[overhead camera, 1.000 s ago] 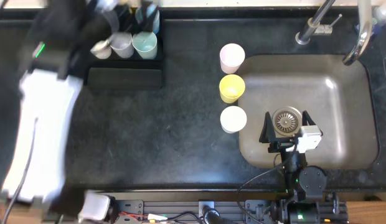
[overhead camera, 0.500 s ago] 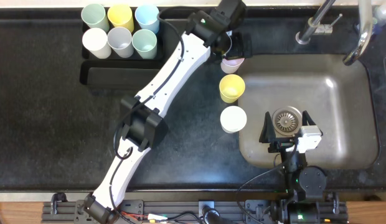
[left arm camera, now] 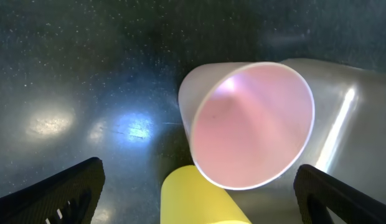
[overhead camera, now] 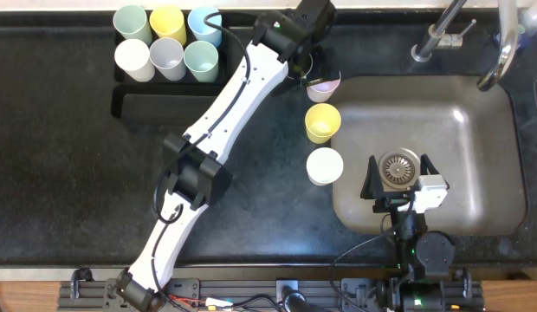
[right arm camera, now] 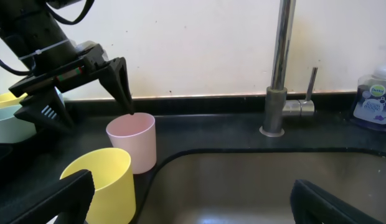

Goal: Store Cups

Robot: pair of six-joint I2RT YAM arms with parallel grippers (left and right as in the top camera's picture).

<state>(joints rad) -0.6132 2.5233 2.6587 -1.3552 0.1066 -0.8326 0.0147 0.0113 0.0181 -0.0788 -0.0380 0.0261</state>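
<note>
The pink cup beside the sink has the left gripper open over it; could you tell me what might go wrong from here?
1. The pink cup stands right at the rim of the sink, so a sideways nudge from the open left gripper could tip it in.
2. The yellow cup stands close beside it, so the gripper might knock that one over on its way down.

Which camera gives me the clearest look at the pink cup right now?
Left wrist view: pink cup looms large, interior visible. Right wrist view shows its side; in top view the left gripper partly covers it.
</note>
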